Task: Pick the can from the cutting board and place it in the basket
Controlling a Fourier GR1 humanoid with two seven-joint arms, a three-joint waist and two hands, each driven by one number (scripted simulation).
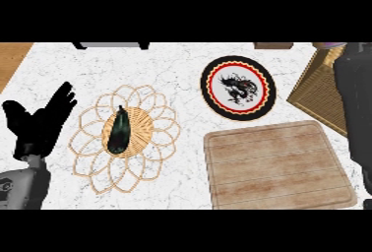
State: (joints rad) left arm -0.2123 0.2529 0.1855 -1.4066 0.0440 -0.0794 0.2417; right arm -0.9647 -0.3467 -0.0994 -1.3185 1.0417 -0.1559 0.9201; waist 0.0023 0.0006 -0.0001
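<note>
At centre-left, eggplant: dark slender eggplant (118, 130) lying on flower-shaped wicker placemat (142, 129) on white marble desk (181, 64).
Board: pale wooden cutting board (280, 165), right of placemat.
Left hand (36, 124): left edge, fingers apart, upright.
Right hand (359, 98): dark shape at right edge; grip cannot be told.

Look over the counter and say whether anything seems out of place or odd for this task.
The cutting board lies bare: no can shows on it or anywhere else in view. A dark arm at the right edge covers part of the basket, so its inside cannot be seen.
</note>
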